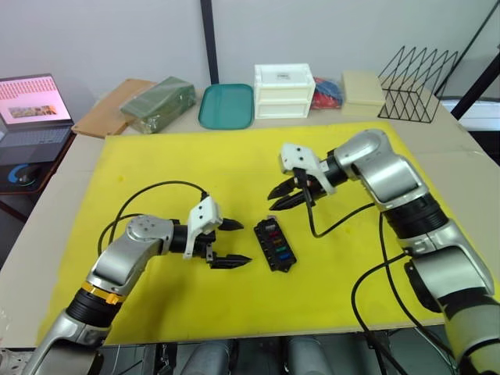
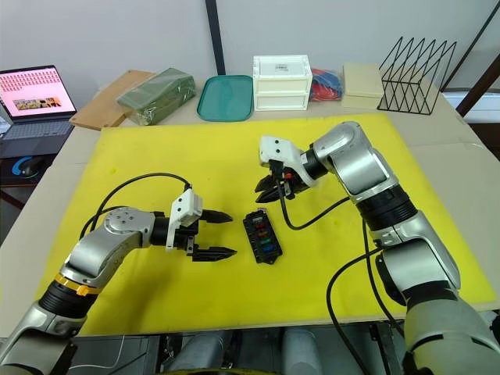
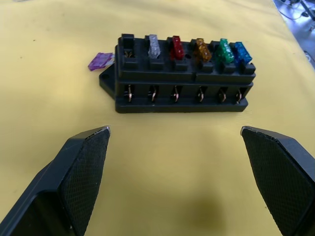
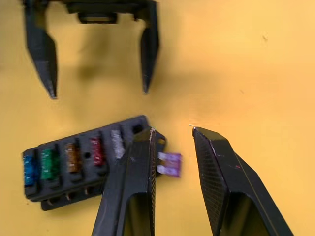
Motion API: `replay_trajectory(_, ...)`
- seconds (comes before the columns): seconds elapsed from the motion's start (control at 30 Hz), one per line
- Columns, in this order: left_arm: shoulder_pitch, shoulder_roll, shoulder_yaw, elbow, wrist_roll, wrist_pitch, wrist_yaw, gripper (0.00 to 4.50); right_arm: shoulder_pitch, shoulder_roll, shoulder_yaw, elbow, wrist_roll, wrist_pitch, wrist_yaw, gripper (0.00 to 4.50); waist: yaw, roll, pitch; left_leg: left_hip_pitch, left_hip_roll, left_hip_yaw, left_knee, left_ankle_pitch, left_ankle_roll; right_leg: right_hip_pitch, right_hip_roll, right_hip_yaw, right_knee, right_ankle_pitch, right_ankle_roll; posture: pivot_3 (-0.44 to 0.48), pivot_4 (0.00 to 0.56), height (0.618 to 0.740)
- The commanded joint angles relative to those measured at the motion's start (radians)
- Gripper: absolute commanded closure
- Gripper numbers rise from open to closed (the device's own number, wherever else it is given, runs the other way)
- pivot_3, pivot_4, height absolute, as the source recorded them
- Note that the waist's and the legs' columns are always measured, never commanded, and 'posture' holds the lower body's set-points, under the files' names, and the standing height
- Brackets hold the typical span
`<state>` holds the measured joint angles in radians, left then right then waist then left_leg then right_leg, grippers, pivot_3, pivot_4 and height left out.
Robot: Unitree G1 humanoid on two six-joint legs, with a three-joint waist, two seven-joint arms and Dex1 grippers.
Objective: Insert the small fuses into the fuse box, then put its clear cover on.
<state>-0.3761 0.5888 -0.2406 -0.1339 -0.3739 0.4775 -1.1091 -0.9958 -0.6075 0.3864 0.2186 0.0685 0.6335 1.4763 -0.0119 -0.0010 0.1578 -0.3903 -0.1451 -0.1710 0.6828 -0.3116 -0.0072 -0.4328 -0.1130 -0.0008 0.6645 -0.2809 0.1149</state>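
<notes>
Right jaws spread — purple fuse (image 4: 170, 163) lies below them.

Black fuse box (image 1: 275, 244) on yellow tabletop (image 1: 156, 164); left tool (image 1: 232, 244) open at its nine o'clock, right tool (image 1: 286, 194) parted at its twelve

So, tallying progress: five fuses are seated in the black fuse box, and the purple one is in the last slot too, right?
Not quite. The purple fuse lies on the yellow mat beside the fuse box, whose end slot stays empty, as the left wrist view shows. The other five are seated.
</notes>
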Motion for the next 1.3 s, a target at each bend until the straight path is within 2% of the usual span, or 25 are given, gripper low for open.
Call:
replay_trajectory(0.03, -0.016, 0.01, 0.026, -0.018, -0.004, -0.009, -0.002, 0.0, -0.02, 0.008, -0.038, 0.039, 0.044, 0.123, -0.023, 3.19, 0.0, 0.0, 0.0, 0.0, 0.0, 0.0, 0.0, 0.0, 0.0, 0.0, 0.0, 0.0, 0.0, 0.0, 0.0, 0.0, 0.15, 0.74)
replay_trajectory(0.2, -0.002, 0.015, 0.03, -0.031, -0.009, -0.003, 0.0, 0.0, 0.002, 0.012, -0.046, 0.067, 0.101, 0.267, -0.047, 3.19, -0.001, 0.0, 0.0, 0.0, 0.0, 0.0, 0.0, 0.0, 0.0, 0.0, 0.0, 0.0, 0.0, 0.0, 0.0, 0.0, 0.15, 0.74)
replay_trajectory(0.4, 0.01, 0.015, 0.03, -0.05, -0.015, 0.008, 0.008, 0.0, -0.038, 0.043, -0.046, 0.184, 0.164, 0.502, -0.092, 3.19, -0.002, 0.0, 0.0, 0.0, 0.0, 0.0, 0.0, 0.0, 0.0, 0.0, 0.0, 0.0, 0.0, 0.0, 0.0, 0.0, 0.15, 0.74)
replay_trajectory(0.5, 0.011, 0.016, 0.03, -0.054, -0.015, 0.011, 0.01, 0.0, -0.044, 0.047, -0.029, 0.207, 0.184, 0.558, -0.1, 3.19, -0.001, 0.0, 0.0, 0.0, 0.0, 0.0, 0.0, 0.0, 0.0, 0.0, 0.0, 0.0, 0.0, 0.0, 0.0, 0.0, 0.15, 0.74)
replay_trajectory(0.87, 0.016, 0.008, 0.033, -0.06, -0.015, 0.017, 0.021, 0.0, -0.075, 0.092, -0.046, 0.304, 0.26, 0.681, -0.16, 3.19, -0.003, 0.0, 0.0, 0.0, 0.0, 0.0, 0.0, 0.0, 0.0, 0.0, 0.0, 0.0, 0.0, 0.0, 0.0, 0.0, 0.15, 0.74)
replay_trajectory(1.3, 0.029, 0.005, 0.033, -0.079, -0.017, 0.02, 0.037, 0.0, -0.108, 0.113, -0.053, 0.423, 0.275, 0.666, -0.214, 3.19, -0.004, 0.0, 0.0, 0.0, 0.0, 0.0, 0.0, 0.0, 0.0, 0.0, 0.0, 0.0, 0.0, 0.0, 0.0, 0.0, 0.15, 0.74)
